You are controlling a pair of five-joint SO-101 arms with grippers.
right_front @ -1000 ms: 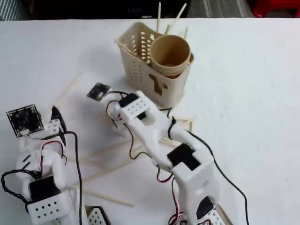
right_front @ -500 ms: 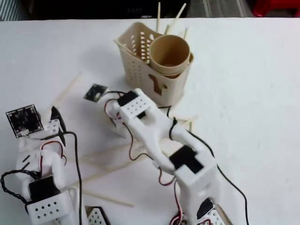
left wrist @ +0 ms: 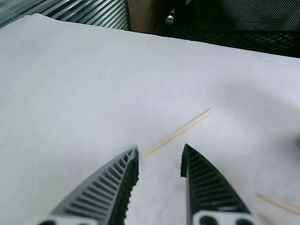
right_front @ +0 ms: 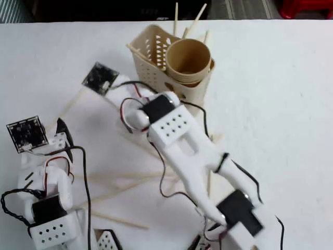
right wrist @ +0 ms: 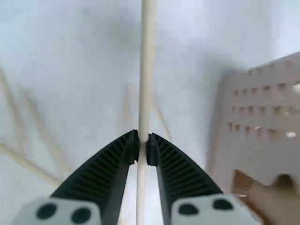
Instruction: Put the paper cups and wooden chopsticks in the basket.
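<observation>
Beige plastic, the basket (right_front: 151,78) stood at 12 o'clock on the white bench (right_front: 276,104), with a stack of paper cups (right_front: 188,60) nested inside it and several upright chopsticks (right_front: 193,23) poking above its rim. The right arm (right_front: 182,140) stretched across from 5 o'clock, its wrist just off the basket's 7 o'clock side. The right arm's fingers (right wrist: 143,137) were clenched on a single wooden chopstick (right wrist: 147,70), with the basket's perforated wall close by.

The left arm (right_front: 47,182) sat at 8 o'clock. The left arm's fingers (left wrist: 160,150) were released and spread apart, low over the bench, and a loose chopstick (left wrist: 178,133) lay just beyond their tips.

The cups' share of the job looked finished, and part of the chopsticks' share too. What remained was the stick in the right arm's grasp, which had yet to go into the basket, and the scattered chopsticks (right_front: 125,185) lying on the bench between 6 and 8 o'clock of the basket. One more stray stick (right_front: 70,104) lay out at 9 o'clock. By that count the task appeared past its midpoint, with several pick-ups left.
</observation>
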